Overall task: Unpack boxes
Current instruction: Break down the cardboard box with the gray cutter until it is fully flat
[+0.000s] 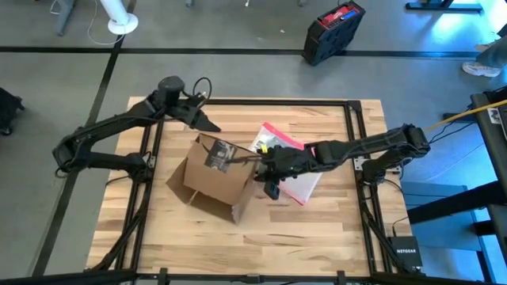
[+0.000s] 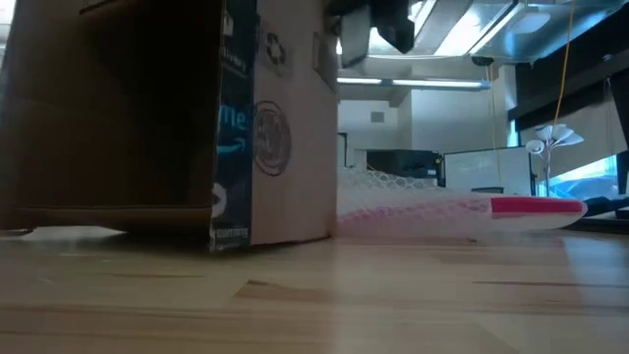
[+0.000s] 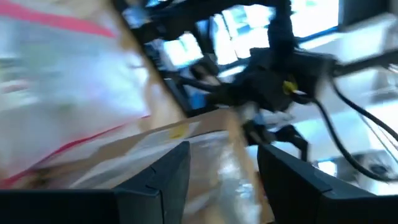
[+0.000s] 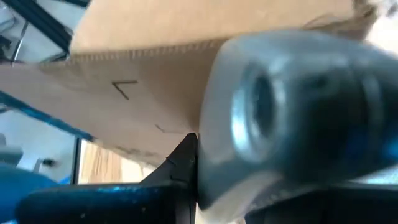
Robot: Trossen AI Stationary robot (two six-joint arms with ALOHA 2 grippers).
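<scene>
High view, box: the brown cardboard box (image 1: 212, 176) is seen at table centre, tipped, its open side turned near-left.
High view, left gripper: the left gripper (image 1: 210, 124) is held just beyond the box's far edge, above it.
High view, right gripper: the right gripper (image 1: 265, 170) is placed at the box's right edge, over the clear pouch (image 1: 299, 188) lying to the right of the box.
High view, rest: a black and red case (image 1: 333, 32) is left on the floor, far from the table (image 1: 333, 237).
Low view: box (image 2: 147, 108) at left with the logo side shown, pouch (image 2: 442, 211) flat beside it on the right. A dark arm part is seen above the box; which arm cannot be told.
Left wrist view: left gripper (image 3: 221, 171) jaws are partly open, nothing between them. A taped cardboard edge (image 3: 186, 130) is seen just ahead.
Right wrist view: cardboard (image 4: 186, 93) fills the far field. A grey rounded object (image 4: 292, 112) is pressed close to the lens.
Right gripper state: nearly closed, most likely on the grey object.
Step, judged: a grey tool is being held against the box's outside by the right gripper.
How to do well: the box should be pinned at its far edge by the left gripper; the tool should be moved with care so the box is not dragged.
View gaps: open left jaws are shown only in the left wrist view; the grey object only in the right wrist view; overall layout only from above.
</scene>
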